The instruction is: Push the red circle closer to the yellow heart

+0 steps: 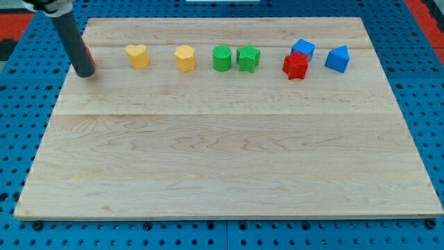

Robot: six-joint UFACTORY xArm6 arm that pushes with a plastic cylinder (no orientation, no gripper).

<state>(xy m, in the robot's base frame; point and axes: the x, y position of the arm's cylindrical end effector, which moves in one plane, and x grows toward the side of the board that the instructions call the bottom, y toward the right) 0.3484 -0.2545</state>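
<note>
The yellow heart (137, 55) lies near the view's top left on the wooden board (229, 160). The red circle (91, 57) is almost wholly hidden behind my dark rod; only a thin red sliver shows at the rod's right side. My tip (84, 71) rests on the board at the far left, right against that red sliver, a short way left of the yellow heart.
In the same top row, from left to right: a yellow hexagon (185, 58), a green cylinder (221, 58), a green star (248, 57), a red star (295, 66), a blue block (302, 48) and another blue block (337, 59). Blue pegboard surrounds the board.
</note>
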